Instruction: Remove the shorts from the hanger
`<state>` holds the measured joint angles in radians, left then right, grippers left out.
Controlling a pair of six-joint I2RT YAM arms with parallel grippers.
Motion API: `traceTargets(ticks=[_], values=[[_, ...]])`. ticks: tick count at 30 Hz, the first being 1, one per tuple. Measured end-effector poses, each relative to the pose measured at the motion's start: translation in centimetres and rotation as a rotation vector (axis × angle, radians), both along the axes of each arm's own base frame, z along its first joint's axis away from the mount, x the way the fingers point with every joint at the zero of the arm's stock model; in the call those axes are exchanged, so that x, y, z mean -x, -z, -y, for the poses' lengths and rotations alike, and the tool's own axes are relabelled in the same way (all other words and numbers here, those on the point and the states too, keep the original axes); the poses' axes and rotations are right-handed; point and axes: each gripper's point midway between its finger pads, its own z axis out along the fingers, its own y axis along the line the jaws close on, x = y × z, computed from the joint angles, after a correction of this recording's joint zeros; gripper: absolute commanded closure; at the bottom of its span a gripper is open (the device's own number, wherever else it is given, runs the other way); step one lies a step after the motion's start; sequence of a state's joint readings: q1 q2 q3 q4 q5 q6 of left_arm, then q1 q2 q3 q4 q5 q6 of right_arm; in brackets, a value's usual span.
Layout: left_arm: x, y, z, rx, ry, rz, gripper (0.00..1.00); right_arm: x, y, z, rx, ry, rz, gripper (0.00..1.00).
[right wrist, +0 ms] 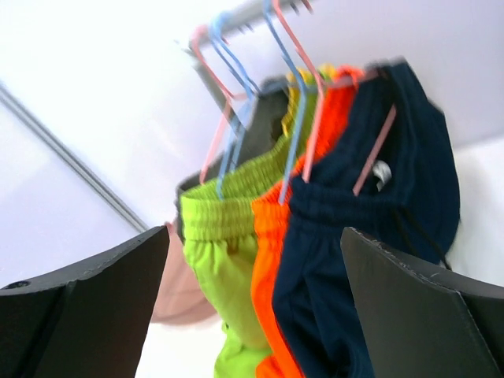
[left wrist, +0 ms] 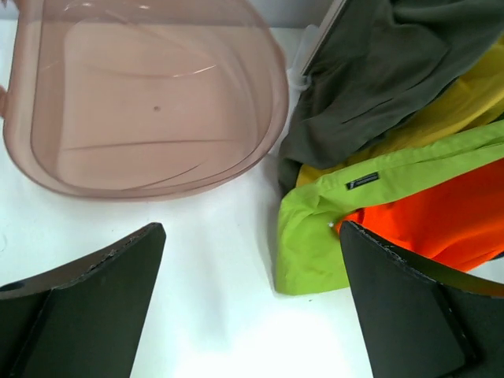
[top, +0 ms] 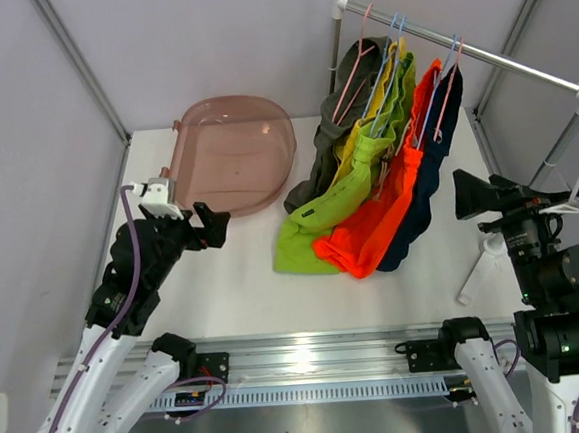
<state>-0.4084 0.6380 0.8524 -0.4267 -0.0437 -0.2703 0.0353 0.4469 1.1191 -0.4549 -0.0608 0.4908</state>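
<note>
Top external view: a silver metal rail [top: 518,63] crosses the far right corner above the white table [top: 235,291]. Five pairs of soft fabric shorts hang from it on thin pink and blue wire hangers [top: 388,43]. From left to right these are the dark olive-grey shorts [top: 337,122], the yellow shorts [top: 348,159], the lime green shorts [top: 321,229], the bright orange shorts [top: 385,219] and the navy blue shorts [top: 435,155]. Their lower ends drape onto the table, with the green and orange pairs spreading furthest toward the near left.

A translucent pinkish-brown plastic tub [top: 235,156] sits at the far left of the table, just beside the olive-grey pair.

The left gripper [top: 213,225] is held over the table near the tub's near edge, left of the shorts and apart from them. In the left wrist view its black fingers [left wrist: 87,299] are spread wide with nothing between them.

The right gripper [top: 465,196] is raised at the right, near the navy pair but not touching it. In the right wrist view its fingers [right wrist: 409,307] are also wide apart and empty, facing the waistbands on their hangers.
</note>
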Motion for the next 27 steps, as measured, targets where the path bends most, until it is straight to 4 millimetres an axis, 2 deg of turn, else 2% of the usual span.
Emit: traceTargets(ticks=[3, 6, 8, 10, 14, 20, 27], values=[[0.0, 1.0, -0.6, -0.029, -0.027, -0.016, 0.01, 0.6, -1.7, 0.3, 0.029, 0.016, 0.064, 0.01], [-0.2, 1.4, -1.0, -0.044, -0.046, -0.024, 0.01, 0.0, -3.5, 0.6, 0.063, 0.038, 0.079, 0.01], [-0.3, 1.6, -1.1, -0.049, -0.052, -0.031, 0.01, -1.4, -4.5, 0.9, 0.079, 0.055, 0.073, 0.00], [-0.2, 1.6, -1.1, -0.051, -0.053, -0.033, 0.01, -3.4, -4.6, 1.4, 0.087, 0.088, 0.039, 0.01], [-0.3, 1.6, -1.2, -0.055, -0.058, -0.032, 0.01, -7.3, -2.9, 2.6, 0.096, 0.156, -0.055, 0.02], [-0.2, 1.6, -1.5, -0.063, -0.071, -0.029, 0.01, -10.5, -0.7, 3.4, 0.109, 0.203, -0.141, 0.07], [-0.1, 1.4, -1.7, -0.060, -0.075, -0.021, 0.01, -14.0, 1.1, 3.3, 0.130, 0.203, -0.206, 0.07]])
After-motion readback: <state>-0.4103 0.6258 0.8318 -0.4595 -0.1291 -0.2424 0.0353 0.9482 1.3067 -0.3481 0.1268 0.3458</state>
